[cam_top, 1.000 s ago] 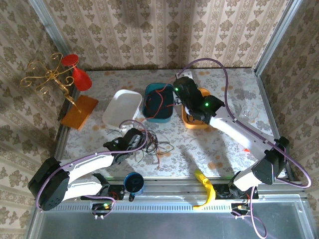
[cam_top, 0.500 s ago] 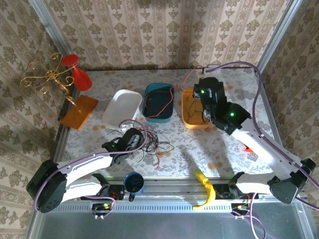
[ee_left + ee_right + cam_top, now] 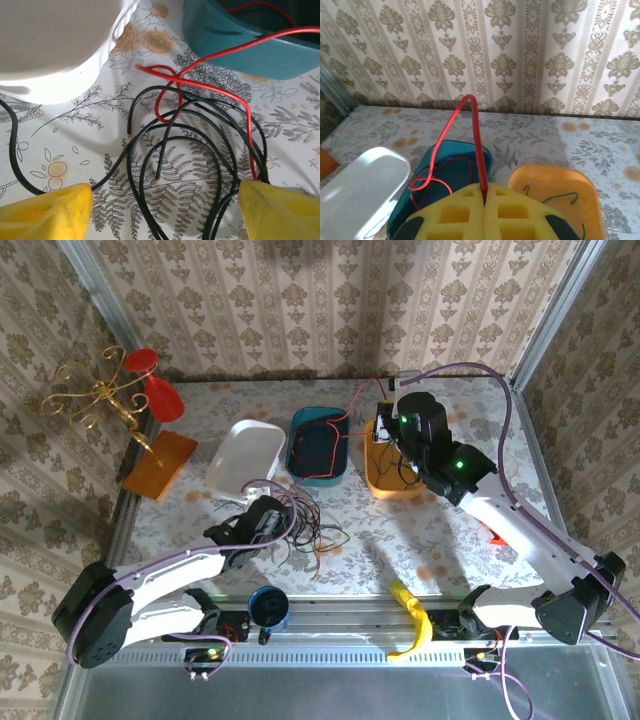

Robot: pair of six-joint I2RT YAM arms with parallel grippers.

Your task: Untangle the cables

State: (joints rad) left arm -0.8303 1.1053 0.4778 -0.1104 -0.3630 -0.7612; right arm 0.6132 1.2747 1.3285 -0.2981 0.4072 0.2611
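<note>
Right tool [image 3: 485,194], pads pinched shut on the red cable [image 3: 474,125], hung over the left rim of the orange tub [image 3: 385,488]. The cable rose from the pads, arched over and dropped in a loop into the teal tub [image 3: 318,480]. One second earlier this tool was over the teal tub's right rim. Half a second earlier it was farther right, above the orange tub; it had since come back a little toward the teal one.

Left tool [image 3: 162,212] kept its place low over the tangle on the counter [image 3: 400,530], near the white tub [image 3: 245,455]. Its two yellow fingers [image 3: 45,212] stood wide apart and gripped nothing, with the black cables [image 3: 130,117] and one red strand lying between them.

Counted: two tools; three tubs (white, teal, orange) in a row. Several green cable [image 3: 565,194] pieces lay in the orange tub. The number of black strands in the tangle could not be told.
</note>
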